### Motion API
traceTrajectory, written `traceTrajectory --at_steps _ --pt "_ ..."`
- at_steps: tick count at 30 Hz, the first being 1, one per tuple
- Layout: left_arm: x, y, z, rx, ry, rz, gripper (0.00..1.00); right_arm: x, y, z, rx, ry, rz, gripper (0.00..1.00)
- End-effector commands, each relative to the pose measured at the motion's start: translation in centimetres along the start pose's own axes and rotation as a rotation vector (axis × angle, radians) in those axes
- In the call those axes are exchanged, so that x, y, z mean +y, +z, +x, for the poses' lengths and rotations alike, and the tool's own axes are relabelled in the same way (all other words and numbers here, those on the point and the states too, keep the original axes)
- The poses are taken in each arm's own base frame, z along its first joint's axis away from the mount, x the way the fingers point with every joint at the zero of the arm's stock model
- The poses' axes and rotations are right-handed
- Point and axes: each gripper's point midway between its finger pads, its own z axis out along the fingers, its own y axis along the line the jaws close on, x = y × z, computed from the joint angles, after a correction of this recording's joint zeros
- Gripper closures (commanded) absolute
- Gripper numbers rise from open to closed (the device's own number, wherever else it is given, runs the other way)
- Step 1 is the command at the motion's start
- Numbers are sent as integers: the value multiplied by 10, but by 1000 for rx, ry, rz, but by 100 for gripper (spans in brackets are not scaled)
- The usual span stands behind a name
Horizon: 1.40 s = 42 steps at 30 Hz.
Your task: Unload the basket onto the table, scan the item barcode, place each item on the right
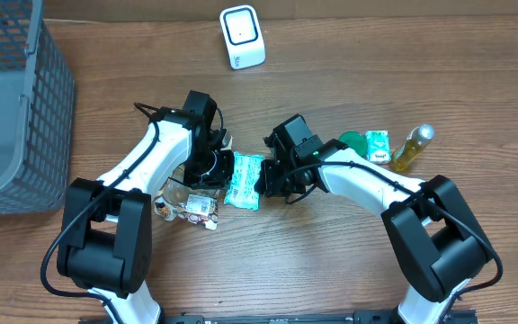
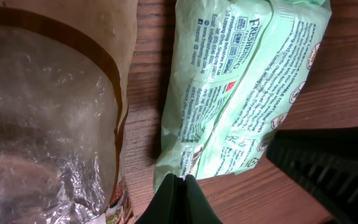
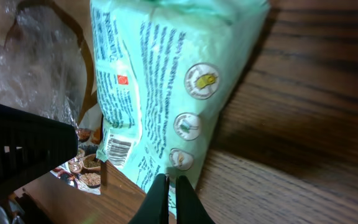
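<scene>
While the green packet [image 1: 244, 180] lies at centre of the table [image 1: 349, 81] | left gripper [image 2: 179, 183] fully closed at its seam, right gripper [image 3: 168, 183] likewise, real pinch unclear | advice: lift evenly, turn barcode [image 3: 118, 149] toward scanner [image 1: 242, 36] at 12 o'clock, keep film flat.

The wipes pack [image 1: 243, 181] lies mid-desk [image 1: 331, 261], the left claw [image 2: 180, 188] at its left edge and the right claw [image 3: 169, 188] at its right. A clear bag [image 1: 185, 200] lies just left of it. The scanner [image 1: 242, 37] stands behind, the basket [image 1: 12, 108] far left, and the bottle [image 1: 412, 148] to the right.
</scene>
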Motion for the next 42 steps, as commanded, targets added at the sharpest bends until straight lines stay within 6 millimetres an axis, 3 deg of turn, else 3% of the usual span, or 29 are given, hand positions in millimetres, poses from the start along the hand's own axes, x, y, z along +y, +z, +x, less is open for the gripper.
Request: traceTrajectory --at_steps 1,8,24,42 --pt "2 9 8 37 -28 3 96 17 -4 3 -15 -59 -7 96" --pt "1 13 11 46 -26 4 96 10 0 6 -35 -1 69 96" --pt "-12 17 6 17 -19 10 96 10 0 6 -34 -2 68 96" --pt "-12 18 6 12 -23 1 96 10 0 6 -34 -3 68 95"
